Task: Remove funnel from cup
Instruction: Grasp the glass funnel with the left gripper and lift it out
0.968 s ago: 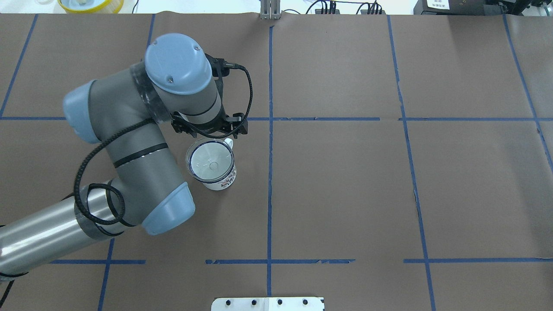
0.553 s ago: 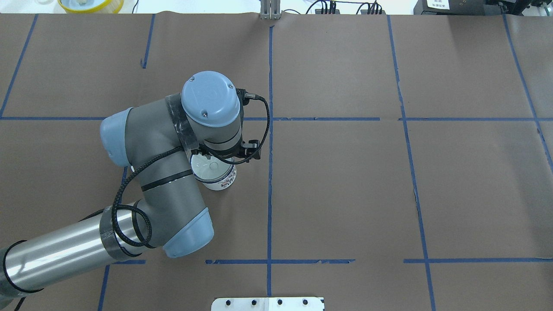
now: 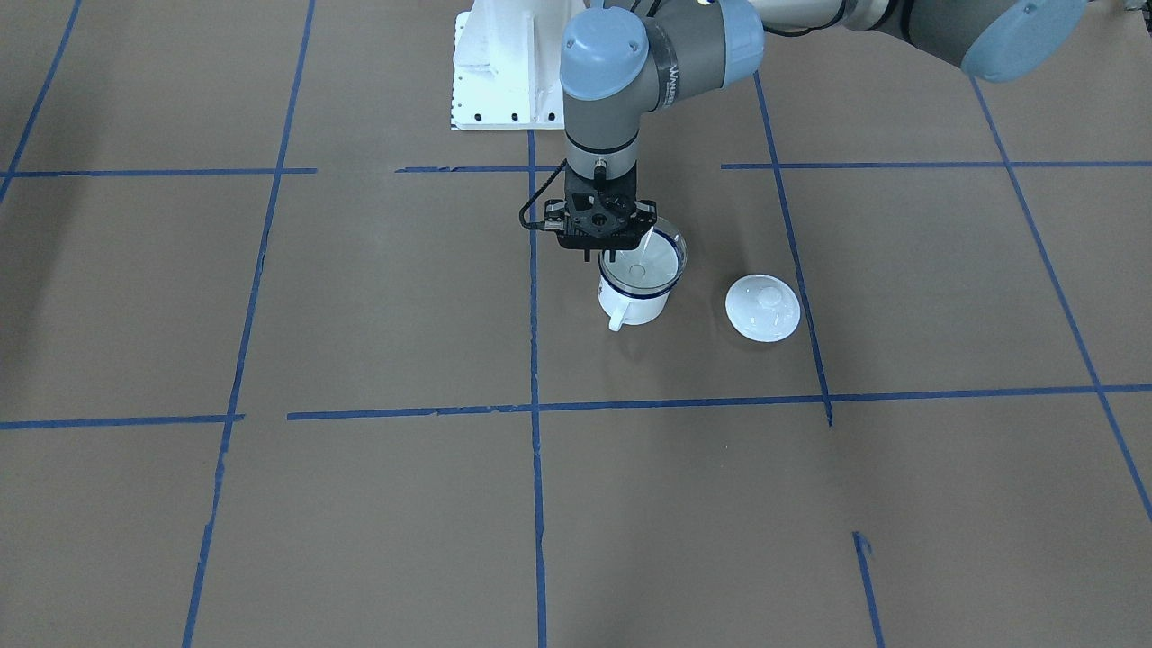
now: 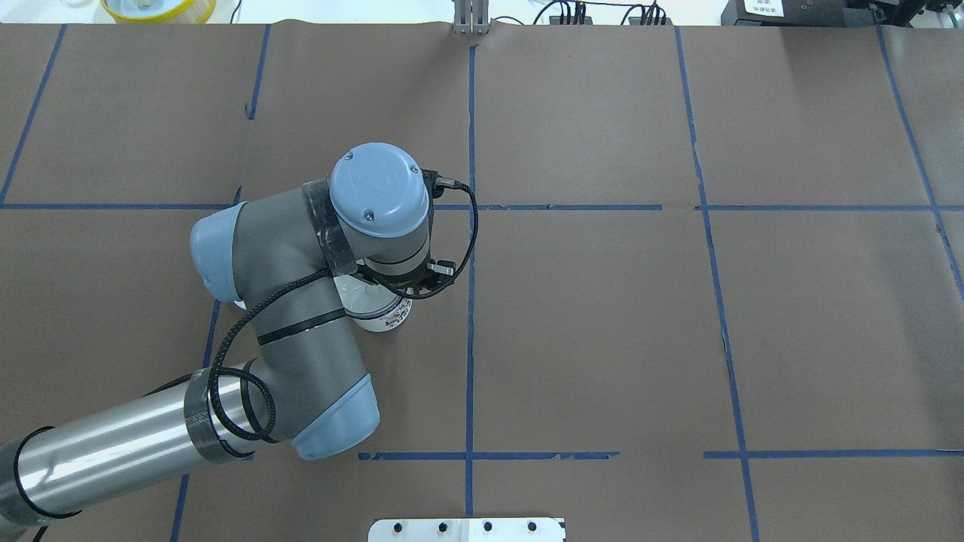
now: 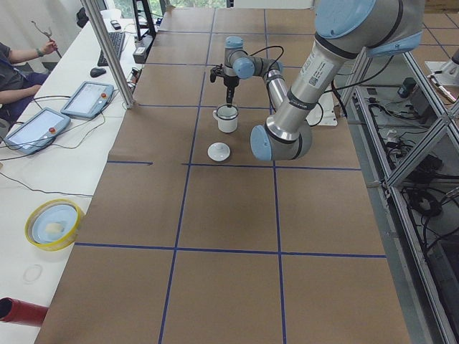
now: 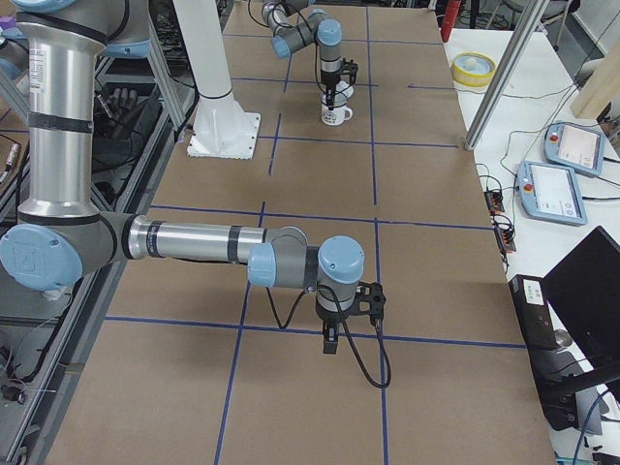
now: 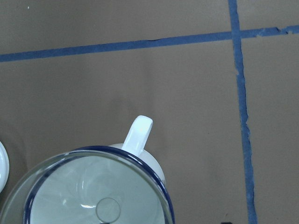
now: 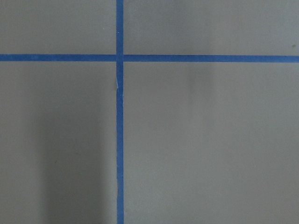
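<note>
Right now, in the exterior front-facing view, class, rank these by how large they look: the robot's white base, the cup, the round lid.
1. White base, clearly the largest.
2. Cup.
3. Lid, only slightly smaller than the cup; the two look close.

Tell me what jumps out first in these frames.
The left gripper hangs right over the cup, a white blue-rimmed mug just left of the centre tape line, with the clear funnel seated in its mouth. A round white lid lies beside the cup, apart from it. The right gripper hangs over the brown paper, far from the cup.
</note>
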Robot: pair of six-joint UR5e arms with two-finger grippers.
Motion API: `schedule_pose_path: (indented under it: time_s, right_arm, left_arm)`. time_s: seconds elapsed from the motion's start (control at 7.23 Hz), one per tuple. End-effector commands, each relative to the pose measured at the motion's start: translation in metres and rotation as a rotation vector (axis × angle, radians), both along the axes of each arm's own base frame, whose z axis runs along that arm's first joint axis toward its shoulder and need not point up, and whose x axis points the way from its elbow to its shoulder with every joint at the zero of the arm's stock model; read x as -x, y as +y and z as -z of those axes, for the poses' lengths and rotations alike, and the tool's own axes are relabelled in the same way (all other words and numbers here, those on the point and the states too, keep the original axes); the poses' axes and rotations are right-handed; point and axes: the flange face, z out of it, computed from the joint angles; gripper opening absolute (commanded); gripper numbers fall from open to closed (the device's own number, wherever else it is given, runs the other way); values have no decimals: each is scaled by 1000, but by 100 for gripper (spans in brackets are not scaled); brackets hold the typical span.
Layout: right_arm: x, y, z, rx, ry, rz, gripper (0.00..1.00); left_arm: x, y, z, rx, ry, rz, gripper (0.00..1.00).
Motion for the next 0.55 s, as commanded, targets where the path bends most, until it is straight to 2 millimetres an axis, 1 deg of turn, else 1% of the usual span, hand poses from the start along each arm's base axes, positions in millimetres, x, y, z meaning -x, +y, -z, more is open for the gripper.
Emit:
schedule_pose_path:
  time_s: [0.0, 0.28, 0.41]
  right_arm:
    - [0, 0, 0, 0, 0, 0, 100]
    - [0, 0, 0, 0, 0, 0, 100]
    - [0, 0, 0, 0, 0, 0, 100]
  left_arm:
    - [9, 1, 4, -13, 10, 2, 27]
    - [17, -3, 2, -12, 7, 11, 20]
    - [18, -2, 1, -10, 8, 12, 11]
